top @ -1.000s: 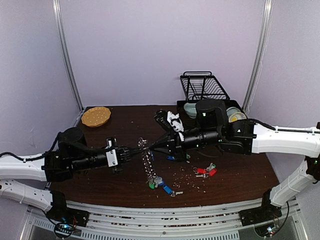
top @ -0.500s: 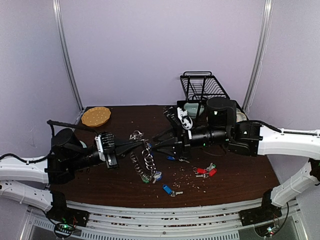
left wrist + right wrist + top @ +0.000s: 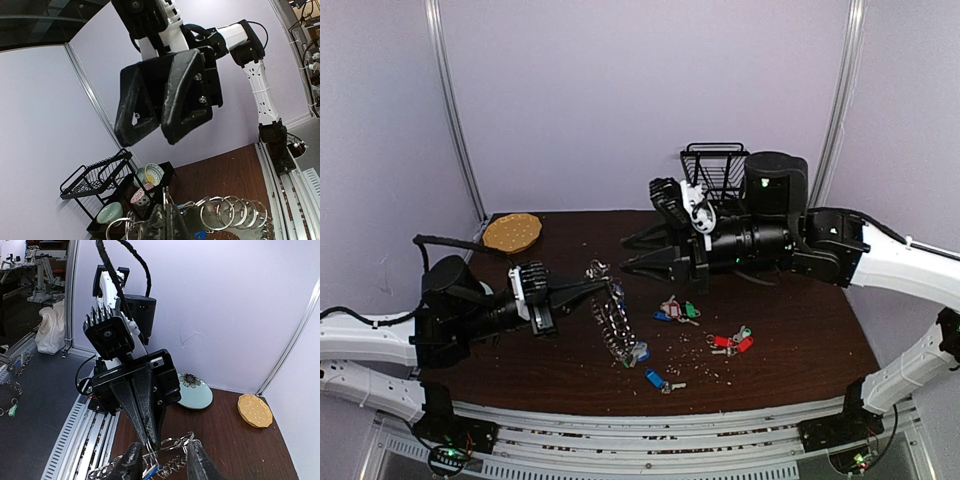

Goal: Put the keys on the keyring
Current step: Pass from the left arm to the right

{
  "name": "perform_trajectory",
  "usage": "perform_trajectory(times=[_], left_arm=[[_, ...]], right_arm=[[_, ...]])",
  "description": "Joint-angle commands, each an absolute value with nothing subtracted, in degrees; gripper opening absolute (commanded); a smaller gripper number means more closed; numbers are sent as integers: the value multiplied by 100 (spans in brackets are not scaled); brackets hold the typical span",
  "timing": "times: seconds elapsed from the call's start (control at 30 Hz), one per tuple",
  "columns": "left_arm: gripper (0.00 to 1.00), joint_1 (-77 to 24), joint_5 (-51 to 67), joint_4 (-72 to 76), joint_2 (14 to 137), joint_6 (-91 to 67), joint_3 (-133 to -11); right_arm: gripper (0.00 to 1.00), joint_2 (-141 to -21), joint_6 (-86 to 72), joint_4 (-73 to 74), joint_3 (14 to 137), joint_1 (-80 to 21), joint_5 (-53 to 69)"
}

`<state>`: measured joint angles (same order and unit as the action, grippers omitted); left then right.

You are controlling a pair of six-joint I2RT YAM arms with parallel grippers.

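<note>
Right tool (image 3: 628, 254) now stands with its fingers spread apart and holds nothing. 1 second ago it was closed and pressed in against the keyring (image 3: 613, 318); since then it has let go, risen and drawn back toward the dish rack (image 3: 725, 172), leaving a plain gap between it and the rings. Left tool (image 3: 607, 288) is clamped together on the upper part of the keyring and has kept that grip while its arm swung a little. The chain of rings hangs from it down toward the counter (image 3: 800, 340). Coloured tags (image 3: 638, 352) sit at the chain's lower end and look already threaded on, though the join is too small to confirm. In the right wrist view the rings lie just ahead of that tool's parted fingers, pinched by the left tool's tips. Loose keys remain on the counter: 1 blue-tagged key (image 3: 656, 379) just beside the chain's bottom end, a mixed bunch (image 3: 675, 310) near the middle, and a red-tagged bunch (image 3: 730, 342) further right. I judge that 1 threading pass has ended and the right tool is free to fetch another key, so much of the task remains.
</note>
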<state>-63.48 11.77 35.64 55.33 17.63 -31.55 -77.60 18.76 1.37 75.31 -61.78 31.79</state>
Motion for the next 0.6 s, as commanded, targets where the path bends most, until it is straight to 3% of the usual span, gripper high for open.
perform_trajectory(times=[0.0,0.3,0.43,0.57], left_arm=[[0,-6392,1204,4009,5491,1626,-3422],[0,-6446,1213,3970,5536,1667,-3450],[0,-6464,1222,3935,5535,1696,-3454],[0,-6460,1220,3904,5504,1667,-3450]], right_arm=[[31,-8109,2482,951,7958,-6284,3201],[14,-8227,2424,917,7896,-6301,3095],[0,-8244,2392,882,7909,-6295,3028],[0,-8228,2437,909,7901,-6304,2981]])
